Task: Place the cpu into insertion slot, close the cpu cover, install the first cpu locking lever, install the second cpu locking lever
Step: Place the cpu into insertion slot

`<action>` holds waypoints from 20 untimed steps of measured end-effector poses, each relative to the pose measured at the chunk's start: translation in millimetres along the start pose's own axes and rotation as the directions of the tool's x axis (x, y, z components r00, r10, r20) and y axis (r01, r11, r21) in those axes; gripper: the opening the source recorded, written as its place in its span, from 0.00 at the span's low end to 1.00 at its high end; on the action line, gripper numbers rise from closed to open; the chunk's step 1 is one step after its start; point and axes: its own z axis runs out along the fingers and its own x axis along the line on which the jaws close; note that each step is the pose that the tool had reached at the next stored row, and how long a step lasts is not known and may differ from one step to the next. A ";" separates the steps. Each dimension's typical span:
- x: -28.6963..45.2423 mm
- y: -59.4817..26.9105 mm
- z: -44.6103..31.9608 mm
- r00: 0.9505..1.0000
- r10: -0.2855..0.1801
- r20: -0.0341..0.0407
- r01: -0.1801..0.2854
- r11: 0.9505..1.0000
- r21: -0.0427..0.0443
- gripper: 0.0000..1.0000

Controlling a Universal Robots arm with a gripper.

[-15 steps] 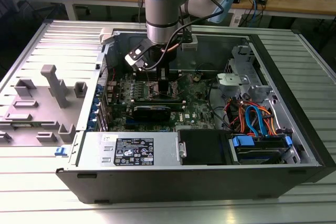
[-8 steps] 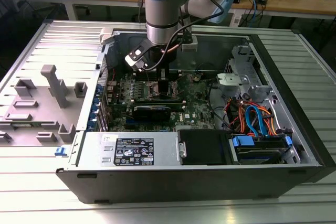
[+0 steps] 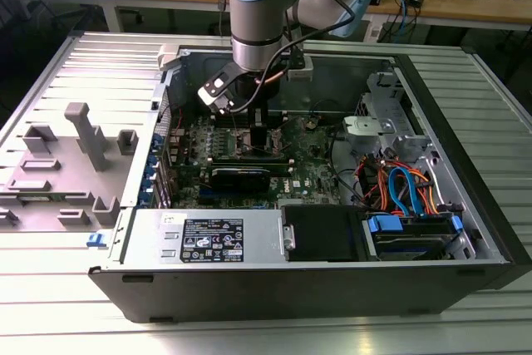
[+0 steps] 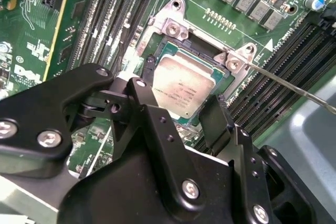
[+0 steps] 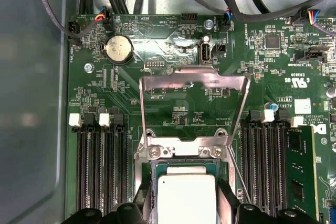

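Two fingers (image 4: 153, 124) of the gripper (image 4: 184, 115) clasp the cpu (image 4: 186, 82) by opposite edges, low in its socket (image 4: 202, 43). Just beside it the cover (image 5: 173, 81) stands raised. Faint print on the cpu top and the case's near sticker (image 3: 212, 240) cannot be read.

- cpu (image 4: 185, 88), below the end effector (image 4: 176, 97): brushed silver metal, soft sheen.
- end effector: smooth matt black, with bright metal screws (image 4: 49, 139).
- cpu cover (image 5: 194, 81): thin bare metal, shiny.
- motherboard (image 5: 173, 109): glossy green board.
- tabletop (image 3: 50, 301): ribbed grey metal.
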 end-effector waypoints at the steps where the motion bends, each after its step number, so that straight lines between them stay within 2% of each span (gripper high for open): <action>1: 0.0 0.0 -0.1 1.000 0.000 0.000 0.000 1.000 0.000 0.61; 16: -0.2 0.3 -0.3 1.000 0.000 0.000 0.000 1.000 0.000 0.61; 17: -0.1 0.4 -0.2 1.000 0.000 0.000 0.000 1.000 0.000 0.62; 19: -0.1 0.4 -0.2 1.000 0.000 0.000 0.000 1.000 0.000 0.75; 20: -0.1 0.5 -0.4 1.000 0.000 0.000 0.000 1.000 0.000 0.75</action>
